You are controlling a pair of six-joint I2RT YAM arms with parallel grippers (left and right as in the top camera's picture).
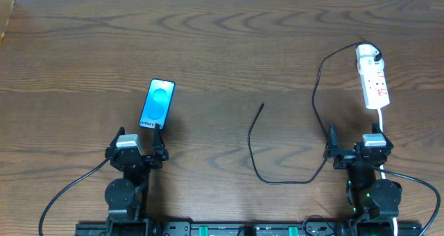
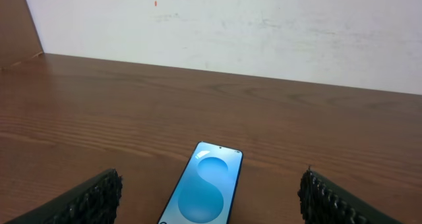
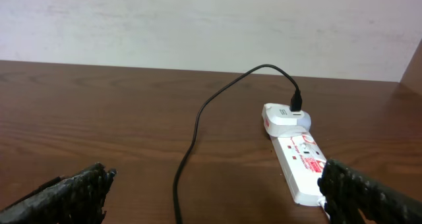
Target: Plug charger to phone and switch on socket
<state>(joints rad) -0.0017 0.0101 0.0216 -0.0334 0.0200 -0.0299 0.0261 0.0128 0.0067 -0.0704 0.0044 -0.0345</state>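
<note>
Left gripper (image 1: 139, 136) near the phone (image 1: 158, 104), right gripper (image 1: 354, 135) near the socket (image 1: 374, 83) and charger (image 1: 316, 97), both with jaws wide apart.

One phone (image 1: 157, 104), one charger (image 1: 288, 182), one socket (image 1: 374, 83), one wooden table (image 1: 229, 48), two hands: left hand (image 1: 139, 130), right hand (image 1: 354, 133)

A slim smartphone with a light blue screen (image 1: 158, 103) is seen at ten o'clock on the brown wooden table (image 1: 229, 48). A narrow white power strip (image 1: 375, 88) is laid at two o'clock. A long thin black charger cable (image 1: 316, 90) is trailed from the strip's far end to a free tip near centre. Both the left gripper (image 1: 139, 139) and the right gripper (image 1: 356, 140) are held wide.
</note>
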